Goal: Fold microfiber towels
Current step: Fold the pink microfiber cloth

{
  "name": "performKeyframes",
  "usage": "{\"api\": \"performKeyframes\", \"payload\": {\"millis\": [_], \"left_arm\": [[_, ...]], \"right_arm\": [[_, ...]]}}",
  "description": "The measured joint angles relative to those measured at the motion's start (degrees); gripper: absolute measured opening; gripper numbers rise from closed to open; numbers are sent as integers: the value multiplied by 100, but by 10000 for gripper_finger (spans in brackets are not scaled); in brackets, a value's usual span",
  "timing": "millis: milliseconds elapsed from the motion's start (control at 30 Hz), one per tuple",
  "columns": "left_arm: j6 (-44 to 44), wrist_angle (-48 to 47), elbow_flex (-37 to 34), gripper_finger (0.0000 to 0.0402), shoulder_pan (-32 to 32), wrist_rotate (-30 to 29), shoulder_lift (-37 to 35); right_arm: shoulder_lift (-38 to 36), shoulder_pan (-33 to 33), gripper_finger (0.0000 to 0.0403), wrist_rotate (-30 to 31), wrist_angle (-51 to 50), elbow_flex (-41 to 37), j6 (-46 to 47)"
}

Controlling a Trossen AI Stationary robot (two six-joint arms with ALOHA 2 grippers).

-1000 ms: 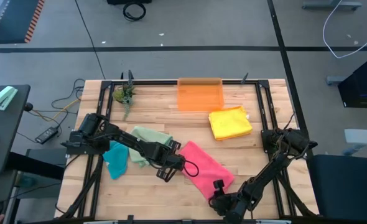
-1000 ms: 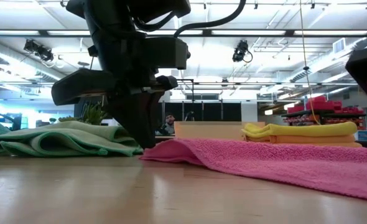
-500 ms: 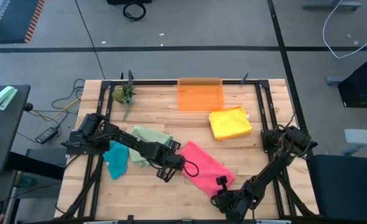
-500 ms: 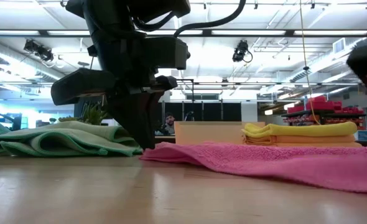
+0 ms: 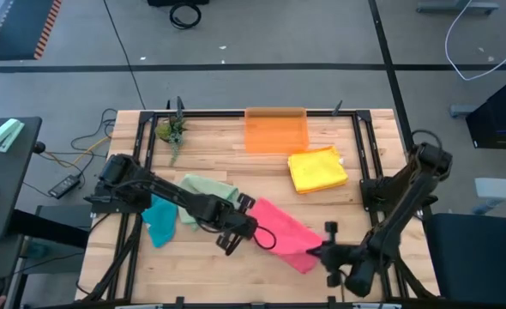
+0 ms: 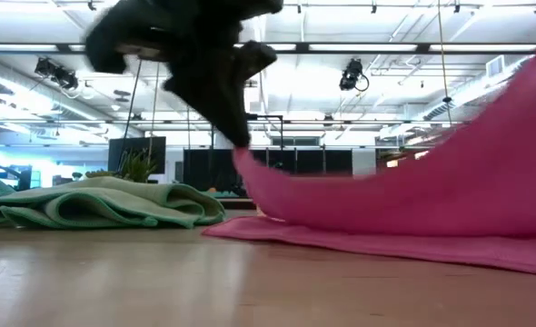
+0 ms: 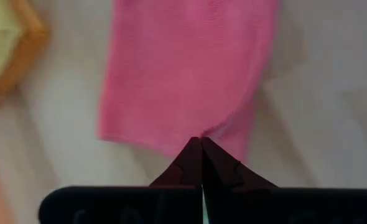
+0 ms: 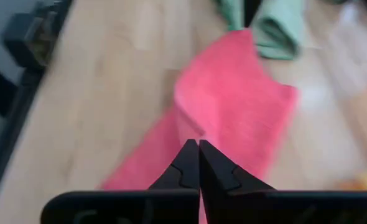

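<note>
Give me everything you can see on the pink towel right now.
The pink towel is a plain, fuzzy microfiber cloth lying slantwise on the wooden table, near its front edge, right of the green towel. It is partly lifted: in the low view one side rises off the wood while the rest lies flat. The left gripper is shut on its left corner and the right gripper is shut on its right corner. No tag shows.
</note>
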Motion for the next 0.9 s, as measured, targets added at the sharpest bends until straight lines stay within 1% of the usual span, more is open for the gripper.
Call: {"api": "performKeyframes", "payload": {"millis": [133,233,500,567,700,800,900], "left_arm": [[3,-73,61,2,373,-109,2],[105,-21,59,3,665,-206,-26],[554,639,63,2,1375,-263,-107],[556,590,68,2,1457,-262,-107],[539,543,91,1,1427,-157,-107],[348,363,91,1,1286,120,-107],[32,191,94,1,1097,200,-44]], "right_arm": [[-402,113,2,368,-769,-275,702],[-700,117,2,545,-1302,-429,1028],[-1402,-93,1,648,-2176,-612,1111],[-1506,-75,1,596,-2130,-609,1103],[-1498,91,1,132,-2095,-609,1288],[-1239,227,1,-231,-1763,-609,1441],[-850,339,1,-319,-1196,-609,1437]]}}
